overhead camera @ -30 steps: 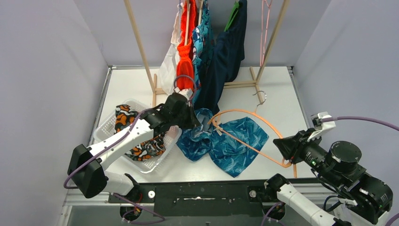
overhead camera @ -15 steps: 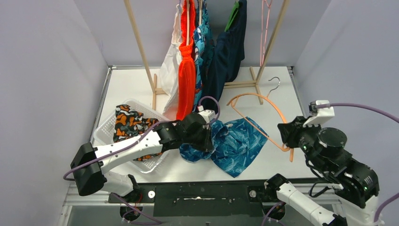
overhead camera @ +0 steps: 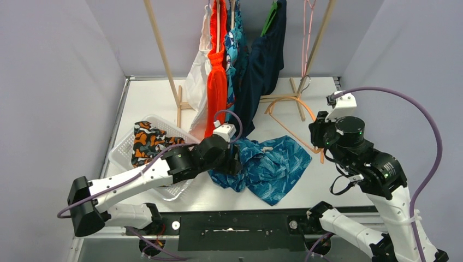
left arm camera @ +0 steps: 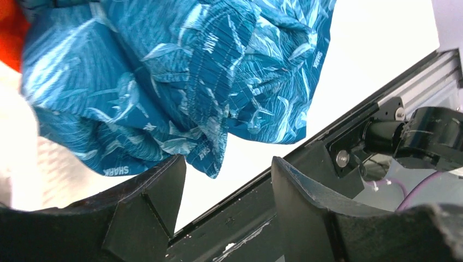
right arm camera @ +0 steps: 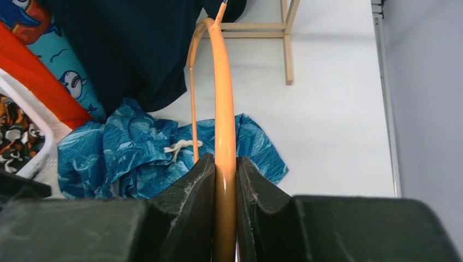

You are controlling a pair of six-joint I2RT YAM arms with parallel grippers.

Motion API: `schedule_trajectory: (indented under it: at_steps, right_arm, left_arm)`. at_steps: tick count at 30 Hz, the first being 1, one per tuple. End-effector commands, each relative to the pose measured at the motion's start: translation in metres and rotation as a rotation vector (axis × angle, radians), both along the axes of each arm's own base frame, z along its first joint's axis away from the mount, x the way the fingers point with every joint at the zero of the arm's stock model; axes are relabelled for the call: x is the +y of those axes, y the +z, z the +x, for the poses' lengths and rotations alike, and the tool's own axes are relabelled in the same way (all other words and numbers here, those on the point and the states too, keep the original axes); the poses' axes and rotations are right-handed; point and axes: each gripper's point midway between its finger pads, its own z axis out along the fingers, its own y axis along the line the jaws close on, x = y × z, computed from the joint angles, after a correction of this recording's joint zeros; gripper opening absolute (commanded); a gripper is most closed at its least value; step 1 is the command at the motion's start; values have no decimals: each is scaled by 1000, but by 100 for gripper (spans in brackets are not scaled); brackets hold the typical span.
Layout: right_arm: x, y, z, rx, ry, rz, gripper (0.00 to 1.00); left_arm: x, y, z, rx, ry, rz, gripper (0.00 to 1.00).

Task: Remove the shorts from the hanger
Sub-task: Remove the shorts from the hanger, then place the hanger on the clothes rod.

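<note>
Blue patterned shorts (overhead camera: 267, 166) lie free at centre, off the orange hanger (right arm camera: 224, 109), which the right gripper (right arm camera: 225, 164) clamps at 3 o'clock. Orange, teal and navy pairs (overhead camera: 217, 93) at 12 o'clock hang on the rack (overhead camera: 164, 49), not yet removed. Left gripper (left arm camera: 226, 166) stands apart just beside the blue shorts, seemingly touching nothing.

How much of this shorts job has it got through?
Done: camouflage shorts sit in the basket; blue patterned shorts lie on the table, hanger-free. In hand: right pincer grips the bare orange hanger. Left: orange shorts, shark-print shorts and navy shorts hang on the rack.
</note>
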Motion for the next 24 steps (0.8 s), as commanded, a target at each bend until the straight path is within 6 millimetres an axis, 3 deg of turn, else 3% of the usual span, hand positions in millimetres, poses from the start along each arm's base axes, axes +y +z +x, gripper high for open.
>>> schedule_trajectory:
  at_steps: [1, 13, 20, 24]
  right_arm:
    - [-3, 37, 19, -137, -35, -13, 0]
    - [-10, 48, 36, -159, -101, -88, 0]
    - [-18, 17, 15, -93, -117, -40, 0]
    - [-5, -7, -2, -12, -20, 0, 0]
  left_arm:
    - [16, 28, 14, -86, 114, -78, 59]
    - [38, 39, 14, -110, 192, -141, 60]
    - [41, 37, 11, -99, 202, -155, 60]
    - [39, 35, 12, -97, 195, -155, 61]
